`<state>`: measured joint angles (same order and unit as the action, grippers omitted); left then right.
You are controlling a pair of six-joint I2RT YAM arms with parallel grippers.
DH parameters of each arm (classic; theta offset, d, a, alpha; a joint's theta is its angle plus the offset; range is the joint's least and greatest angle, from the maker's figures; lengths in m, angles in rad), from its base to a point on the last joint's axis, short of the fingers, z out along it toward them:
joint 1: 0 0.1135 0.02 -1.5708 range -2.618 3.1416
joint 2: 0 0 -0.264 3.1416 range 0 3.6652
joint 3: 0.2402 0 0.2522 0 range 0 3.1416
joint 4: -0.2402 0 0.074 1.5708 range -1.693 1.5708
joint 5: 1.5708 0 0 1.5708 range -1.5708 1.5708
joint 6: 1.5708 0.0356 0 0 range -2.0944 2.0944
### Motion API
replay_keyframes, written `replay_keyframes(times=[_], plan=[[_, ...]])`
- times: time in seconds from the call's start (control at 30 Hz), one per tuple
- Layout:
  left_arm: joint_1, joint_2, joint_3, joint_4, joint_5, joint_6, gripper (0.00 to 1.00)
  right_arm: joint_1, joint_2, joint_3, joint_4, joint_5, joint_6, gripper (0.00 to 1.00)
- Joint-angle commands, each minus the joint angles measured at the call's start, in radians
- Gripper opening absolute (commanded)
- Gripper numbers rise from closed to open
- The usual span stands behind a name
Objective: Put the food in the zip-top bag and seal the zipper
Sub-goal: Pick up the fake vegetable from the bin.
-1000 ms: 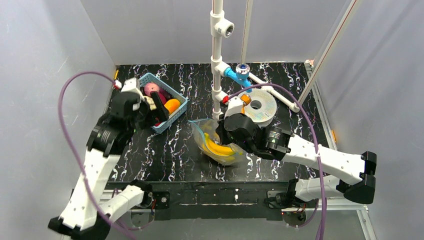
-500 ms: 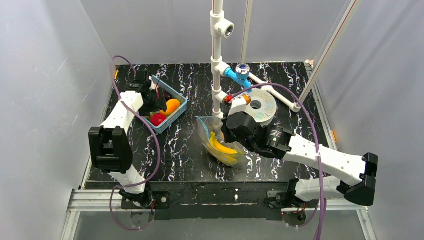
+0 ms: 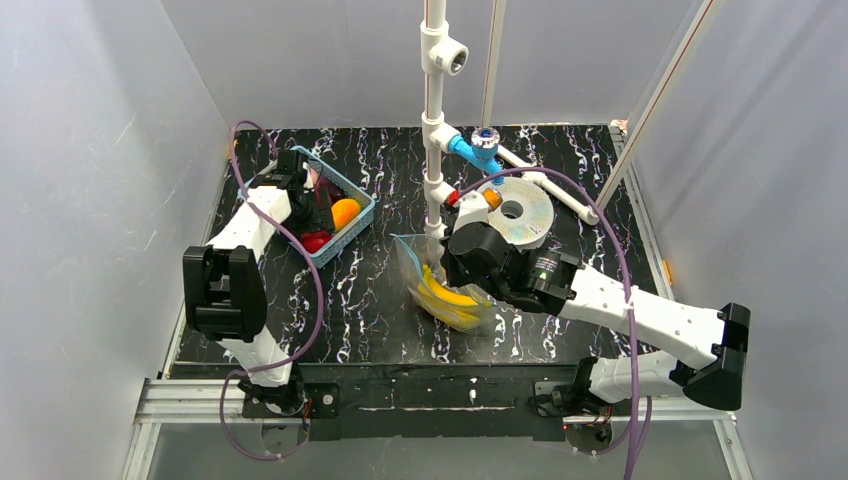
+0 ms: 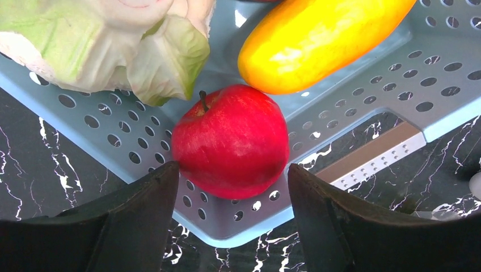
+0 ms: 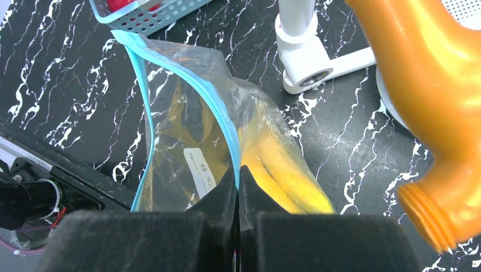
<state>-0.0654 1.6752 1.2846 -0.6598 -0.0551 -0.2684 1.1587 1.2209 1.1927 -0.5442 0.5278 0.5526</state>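
Observation:
The zip-top bag (image 3: pixel 432 280) stands open at mid-table with yellow bananas (image 3: pixel 452 298) inside. My right gripper (image 3: pixel 452 262) is shut on its teal zipper (image 5: pixel 230 144) edge; the bag's white label (image 5: pixel 199 170) and bananas (image 5: pixel 283 167) show in the right wrist view. My left gripper (image 3: pixel 318 222) is open inside the blue basket (image 3: pixel 358 226). Its jaws stand either side of a red apple (image 4: pixel 230 141), and I cannot tell whether they touch it. A yellow-orange fruit (image 4: pixel 317 39) and a leafy cabbage (image 4: pixel 113 45) lie beside it.
A white pipe stand (image 3: pixel 433 120) with a blue valve (image 3: pixel 478 148) rises behind the bag. A round white disc (image 3: pixel 522 212) lies at the right. An orange pipe fitting hangs close in the right wrist view. The basket wall (image 4: pixel 351 90) surrounds the apple.
My left arm has reached down into the basket, and its gripper has settled round the apple. My right gripper still holds the bag's edge, and the bag has shifted slightly.

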Motion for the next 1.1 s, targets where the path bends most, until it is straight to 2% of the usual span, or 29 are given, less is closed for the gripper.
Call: replay_keyframes(times=[0.0, 0.17, 0.3, 0.53, 0.63, 0.77, 0.83, 0.93, 1.07], plan=[[0.004, 0.024, 0.016, -0.027, -0.02, 0.014, 0.69, -0.004, 0.008, 0.05, -0.01, -0.019, 0.01, 0.01], [0.004, 0.086, 0.045, -0.07, -0.016, 0.016, 0.69, -0.004, 0.014, 0.057, -0.017, -0.021, 0.013, 0.01], [0.004, 0.082, 0.039, -0.068, -0.014, 0.015, 0.72, -0.004, 0.022, 0.068, -0.026, -0.037, 0.028, 0.01], [0.004, 0.086, 0.041, -0.065, 0.027, 0.022, 0.67, -0.004, 0.037, 0.085, -0.045, -0.045, 0.041, 0.01], [0.004, 0.082, 0.045, -0.066, 0.036, 0.024, 0.58, -0.004, 0.04, 0.083, -0.036, -0.041, 0.04, 0.01], [0.003, 0.035, 0.025, -0.039, 0.053, 0.027, 0.31, -0.003, 0.057, 0.106, -0.056, -0.046, 0.042, 0.01], [0.004, -0.013, 0.004, -0.005, 0.052, 0.037, 0.21, -0.004, 0.059, 0.105, -0.049, -0.048, 0.042, 0.01], [0.004, -0.105, -0.046, 0.056, 0.046, 0.045, 0.12, -0.004, 0.065, 0.111, -0.054, -0.054, 0.043, 0.01], [0.004, -0.231, -0.105, 0.136, 0.054, 0.052, 0.05, -0.004, 0.063, 0.108, -0.05, -0.052, 0.044, 0.01]])
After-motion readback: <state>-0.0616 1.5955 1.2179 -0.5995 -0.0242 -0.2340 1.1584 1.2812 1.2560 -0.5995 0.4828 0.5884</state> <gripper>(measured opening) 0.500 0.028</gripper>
